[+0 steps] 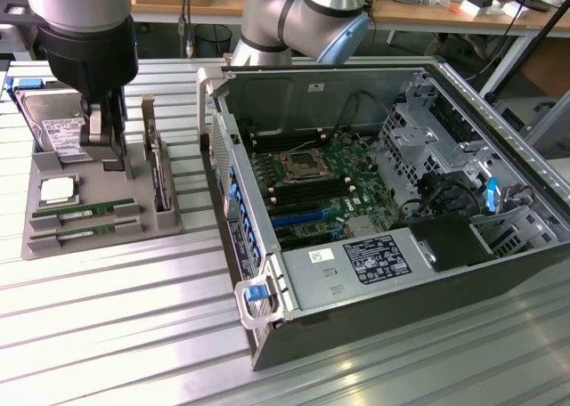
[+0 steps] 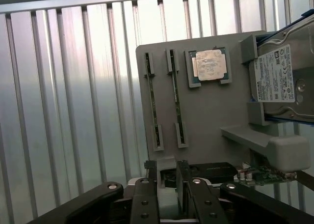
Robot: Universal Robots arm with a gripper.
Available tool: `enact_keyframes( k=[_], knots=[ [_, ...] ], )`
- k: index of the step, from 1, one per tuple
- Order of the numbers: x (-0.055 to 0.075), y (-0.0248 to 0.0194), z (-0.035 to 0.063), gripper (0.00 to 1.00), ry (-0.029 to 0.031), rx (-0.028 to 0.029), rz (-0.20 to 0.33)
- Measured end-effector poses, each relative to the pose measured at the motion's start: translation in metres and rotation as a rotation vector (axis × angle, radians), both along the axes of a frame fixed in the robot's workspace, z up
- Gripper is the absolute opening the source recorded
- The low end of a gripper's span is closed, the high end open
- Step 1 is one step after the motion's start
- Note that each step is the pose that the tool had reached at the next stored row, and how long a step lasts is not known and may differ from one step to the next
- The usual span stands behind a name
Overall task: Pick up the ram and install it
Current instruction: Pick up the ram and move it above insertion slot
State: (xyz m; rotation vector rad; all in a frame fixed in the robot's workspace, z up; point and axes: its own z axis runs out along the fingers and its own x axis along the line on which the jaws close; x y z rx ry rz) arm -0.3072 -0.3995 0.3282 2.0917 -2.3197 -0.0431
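Two ram sticks lie side by side in slots of a grey tray (image 1: 107, 241), thin green boards with black chips: one ram stick (image 1: 85, 212) (image 2: 152, 101) and a second ram stick (image 1: 85, 231) (image 2: 175, 98) beside it. My gripper (image 1: 105, 152) (image 2: 168, 177) hangs above the tray's back part, between the hard drive and the expansion card, well apart from both sticks. Its fingers (image 2: 151, 187) stand open with nothing held between them.
The tray also carries a silver hard drive (image 1: 53, 125) (image 2: 282, 79), a CPU (image 1: 58, 190) (image 2: 210, 66) and an upright expansion card (image 1: 160, 179). On the exterior view's right lies an open computer case (image 1: 499, 272) with its motherboard (image 1: 312, 170) and long memory slots exposed. Ribbed metal table all around.
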Motion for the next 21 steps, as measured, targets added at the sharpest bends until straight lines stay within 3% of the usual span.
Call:
enact_keyframes(
  k=[11, 21],
  knots=[
    [-0.011, 0.0, -0.0051, 0.3, 0.0001, 0.0, 0.0],
    [-0.012, 0.0, -0.011, 0.3, 0.0, 0.0, 0.0]
  ],
)
